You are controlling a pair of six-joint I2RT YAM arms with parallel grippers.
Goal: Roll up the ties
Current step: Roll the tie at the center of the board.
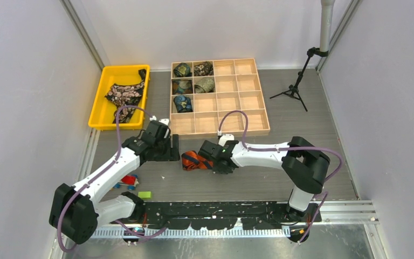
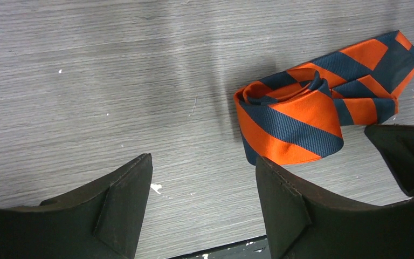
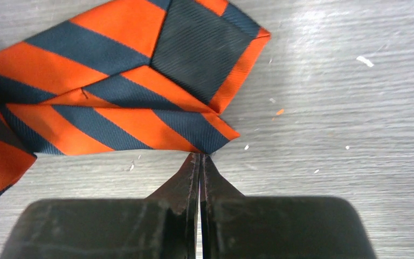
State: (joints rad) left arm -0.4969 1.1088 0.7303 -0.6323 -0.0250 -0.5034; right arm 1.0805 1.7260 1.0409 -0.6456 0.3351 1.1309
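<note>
An orange-and-dark-blue striped tie [image 1: 194, 160] lies on the grey table between the two arms. It is partly rolled: in the left wrist view the coiled part of the tie [image 2: 296, 124] sits just beyond the right-hand fingertip of my left gripper, and its wide end trails off to the right. My left gripper [image 2: 204, 159] [image 1: 173, 148] stands open just left of the coil, with only bare table between its fingers. My right gripper [image 3: 199, 156] [image 1: 211, 162] is shut, its tips pinching the lower corner of the tie's flat wide end [image 3: 113, 97].
A wooden divided box [image 1: 248, 102] at the back holds several small rolled ties [image 1: 193, 78] in its left cells. A yellow bin [image 1: 99, 108] at the back left holds a black flowered tie [image 1: 124, 93]. Toy blocks [image 1: 131, 181] lie near the left arm. A small tripod [image 1: 296, 86] stands at the back right.
</note>
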